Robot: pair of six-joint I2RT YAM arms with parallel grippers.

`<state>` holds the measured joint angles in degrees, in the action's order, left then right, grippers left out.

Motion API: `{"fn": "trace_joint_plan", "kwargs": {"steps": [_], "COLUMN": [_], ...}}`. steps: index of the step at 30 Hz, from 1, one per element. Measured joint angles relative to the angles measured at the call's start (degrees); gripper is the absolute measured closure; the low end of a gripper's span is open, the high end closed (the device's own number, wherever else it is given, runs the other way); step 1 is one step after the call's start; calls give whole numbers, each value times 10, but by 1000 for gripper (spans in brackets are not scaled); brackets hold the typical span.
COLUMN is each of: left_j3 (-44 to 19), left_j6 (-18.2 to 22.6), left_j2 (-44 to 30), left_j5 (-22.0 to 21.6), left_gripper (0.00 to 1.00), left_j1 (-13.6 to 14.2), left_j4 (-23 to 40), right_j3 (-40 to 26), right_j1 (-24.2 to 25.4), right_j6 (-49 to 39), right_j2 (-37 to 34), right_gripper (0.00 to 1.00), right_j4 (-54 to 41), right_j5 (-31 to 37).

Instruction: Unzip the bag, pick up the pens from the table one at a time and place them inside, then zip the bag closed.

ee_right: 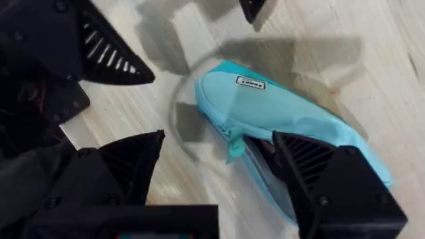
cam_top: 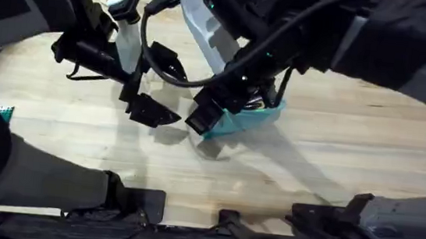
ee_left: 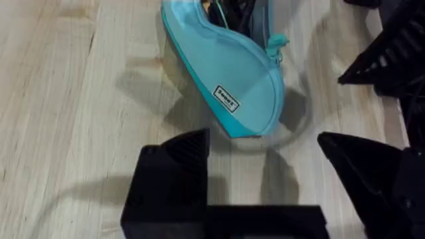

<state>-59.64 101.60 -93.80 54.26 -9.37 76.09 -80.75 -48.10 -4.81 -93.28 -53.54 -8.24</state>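
Note:
The teal bag (cam_top: 254,120) lies on the pale wooden table (cam_top: 336,147), its zip partly open. Through the opening (ee_left: 236,13) I see dark slim things and a thin yellow-green strip; I cannot tell them as pens. No pens lie on the table. My left gripper (ee_left: 262,136) hovers open just off the bag's rounded, labelled end (ee_left: 226,99), nothing between its fingers. My right gripper (ee_right: 219,136) is open over the bag (ee_right: 279,113), with the zip pull (ee_right: 234,147) between its fingers and one finger (ee_right: 325,172) above the open part.
Both grippers crowd together at the bag's left end, left gripper (cam_top: 155,112) beside right gripper (cam_top: 201,118). A green mat corner (cam_top: 3,113) shows at the left edge. Bare wood stretches to the right and front.

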Motion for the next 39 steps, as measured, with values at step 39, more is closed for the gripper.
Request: {"fn": "trace_joint_plan", "kwargs": {"steps": [39], "left_j3": [0], "left_j6": [0], "left_j2": [0], "left_j5": [0], "left_gripper": [8], "left_j1": [0], "left_j4": [0], "right_j3": [0], "right_j1": [17], "right_j6": [63], "right_j2": [-15], "right_gripper": [378], "right_j4": [-5], "right_j5": [6]}}
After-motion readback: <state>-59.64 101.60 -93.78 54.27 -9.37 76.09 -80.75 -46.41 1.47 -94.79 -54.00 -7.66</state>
